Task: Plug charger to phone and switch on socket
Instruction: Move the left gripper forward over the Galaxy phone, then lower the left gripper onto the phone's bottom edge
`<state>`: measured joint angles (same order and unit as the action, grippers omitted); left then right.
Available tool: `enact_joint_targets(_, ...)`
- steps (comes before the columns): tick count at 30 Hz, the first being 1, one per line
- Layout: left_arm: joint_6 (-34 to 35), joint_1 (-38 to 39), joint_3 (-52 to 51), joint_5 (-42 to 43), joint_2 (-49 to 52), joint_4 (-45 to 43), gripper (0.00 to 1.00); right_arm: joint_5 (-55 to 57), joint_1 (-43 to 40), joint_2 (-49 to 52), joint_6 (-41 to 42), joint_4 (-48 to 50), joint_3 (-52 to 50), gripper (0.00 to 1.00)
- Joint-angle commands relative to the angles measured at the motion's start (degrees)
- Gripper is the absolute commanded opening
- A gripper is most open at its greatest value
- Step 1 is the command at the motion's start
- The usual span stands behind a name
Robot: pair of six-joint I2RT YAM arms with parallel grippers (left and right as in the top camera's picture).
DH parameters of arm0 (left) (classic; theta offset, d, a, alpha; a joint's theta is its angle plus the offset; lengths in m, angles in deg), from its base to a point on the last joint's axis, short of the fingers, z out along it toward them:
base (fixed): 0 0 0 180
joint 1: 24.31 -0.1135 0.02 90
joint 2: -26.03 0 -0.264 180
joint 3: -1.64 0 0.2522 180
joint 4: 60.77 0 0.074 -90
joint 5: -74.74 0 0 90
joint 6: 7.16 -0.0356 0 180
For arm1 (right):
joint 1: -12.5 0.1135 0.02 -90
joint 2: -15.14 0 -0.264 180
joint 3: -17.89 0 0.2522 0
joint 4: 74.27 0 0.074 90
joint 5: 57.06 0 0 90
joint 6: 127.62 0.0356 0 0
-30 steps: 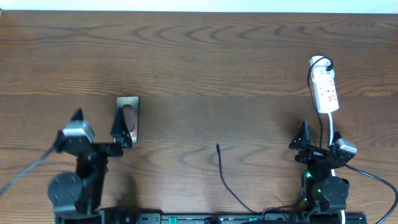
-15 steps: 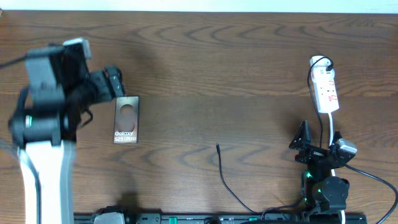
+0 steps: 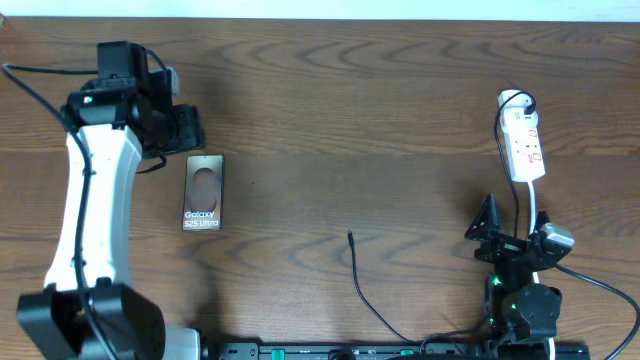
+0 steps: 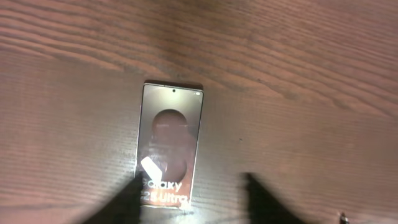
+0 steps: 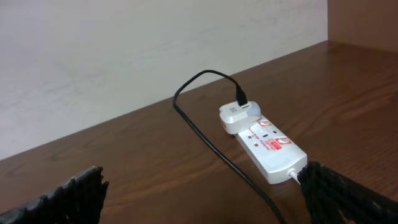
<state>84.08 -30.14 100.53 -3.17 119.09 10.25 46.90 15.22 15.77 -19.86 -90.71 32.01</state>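
Overhead: left gripper (image 3: 185,130) near the unlettered end of phone (image 3: 203,192); charger (image 3: 362,280) tip lies mid-table; socket (image 3: 523,147) far right.
Left wrist: jaws spread, empty, phone below.
Right wrist: right gripper (image 5: 202,186) wide apart, empty, facing socket.

One brown wood-grain tabletop (image 3: 330,90) carries one flat, dark brown-grey rectangular phone (image 3: 203,192), and that phone shows one large round mark and two lines of white lettering. There is one thin black charger cable (image 3: 362,285) with one small plug tip. There is one white elongated power-strip socket (image 3: 525,150); the right wrist view shows two red marks on its face, one white plug adapter (image 5: 235,115) seated in it, and one white cord (image 3: 538,205). Two robot arms are in view: one white-cased left arm (image 3: 95,200) and one compact black right arm (image 3: 520,300). They bear two pincers, the left pincer (image 3: 188,130) and the right pincer (image 3: 485,232), each with two fingers.
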Motion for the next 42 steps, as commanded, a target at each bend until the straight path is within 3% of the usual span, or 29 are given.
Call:
enact_joint_targets(1, -0.8, 0.1, 1.3, 0.3, 2.1, -1.0, 0.56, 0.7, 0.4, -0.3, -0.2, -0.2, 0.0, 0.99)
enact_joint_targets(2, -0.8, 0.1, 1.3, 0.3, 2.5, -1.4, 0.82, 0.7, 0.4, -0.3, -0.2, -0.2, 0.0, 0.99)
enact_joint_targets(3, -0.8, 0.1, 1.3, 0.3, 2.8, -1.7, 1.00, 0.7, 0.4, -0.3, -0.2, -0.2, 0.0, 0.99)
enact_joint_targets(14, -0.8, 0.1, 1.3, 0.2, 3.0, -2.5, 1.00, 0.7, 0.4, -0.3, -0.2, -0.2, 0.0, 0.99)
enact_joint_targets(19, -0.8, 0.1, 1.3, -6.8, 3.0, 2.3, 1.00, 0.7, 0.4, -0.3, -0.2, -0.2, 0.0, 0.99)
enact_joint_targets(26, -0.8, 0.1, 1.1, -6.8, 3.0, 10.2, 1.00, 0.7, 0.4, -0.3, -0.2, -0.2, 0.0, 0.99)
enact_joint_targets(34, -0.5, 0.9, -0.6, -5.9, 3.0, 12.6, 1.00, 0.7, 0.4, -0.3, -0.2, -0.2, 0.0, 0.99)
enact_joint_targets(42, -0.8, 4.9, -0.6, -6.0, 3.1, 8.3, 1.00, 0.7, 0.4, -0.3, -0.2, -0.2, 0.0, 0.99)
